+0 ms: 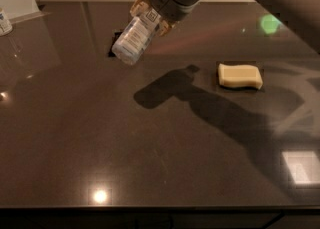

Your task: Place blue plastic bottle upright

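Observation:
The blue plastic bottle (132, 40) is a small clear bottle with a pale blue-and-white label. It hangs tilted in the air above the dark table (150, 163), its base pointing down and to the left. My gripper (149, 17) is shut on its upper end at the top of the view. The cap is hidden by the gripper. The bottle's shadow falls on the table to the right of it.
A pale yellow sponge (240, 76) lies on the table at the right. A flat black wrapper (114, 48) lies behind the bottle, mostly hidden. Another bottle (5, 22) stands at the far left edge. The table's front edge runs along the bottom.

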`<state>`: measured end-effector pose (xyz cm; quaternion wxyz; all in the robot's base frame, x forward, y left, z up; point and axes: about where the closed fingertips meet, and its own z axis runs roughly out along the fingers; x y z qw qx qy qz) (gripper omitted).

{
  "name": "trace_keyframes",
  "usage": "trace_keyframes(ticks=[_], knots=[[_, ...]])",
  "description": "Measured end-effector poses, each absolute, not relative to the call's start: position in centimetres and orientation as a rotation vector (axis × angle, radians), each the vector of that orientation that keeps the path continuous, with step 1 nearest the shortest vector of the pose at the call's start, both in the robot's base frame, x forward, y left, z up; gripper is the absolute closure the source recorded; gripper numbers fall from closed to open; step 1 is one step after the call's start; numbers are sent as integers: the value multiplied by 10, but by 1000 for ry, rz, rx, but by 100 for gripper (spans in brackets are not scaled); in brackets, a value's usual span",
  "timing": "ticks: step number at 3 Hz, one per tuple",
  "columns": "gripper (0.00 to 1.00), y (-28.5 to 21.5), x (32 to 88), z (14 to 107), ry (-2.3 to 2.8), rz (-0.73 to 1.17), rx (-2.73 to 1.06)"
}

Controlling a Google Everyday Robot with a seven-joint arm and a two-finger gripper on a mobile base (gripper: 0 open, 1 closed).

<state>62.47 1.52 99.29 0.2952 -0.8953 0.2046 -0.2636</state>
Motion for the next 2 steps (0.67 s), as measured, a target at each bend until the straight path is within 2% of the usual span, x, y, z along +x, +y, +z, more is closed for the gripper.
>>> trace_keyframes(ticks=[2], knots=[[100, 20, 615, 1014, 142, -953, -2393]])
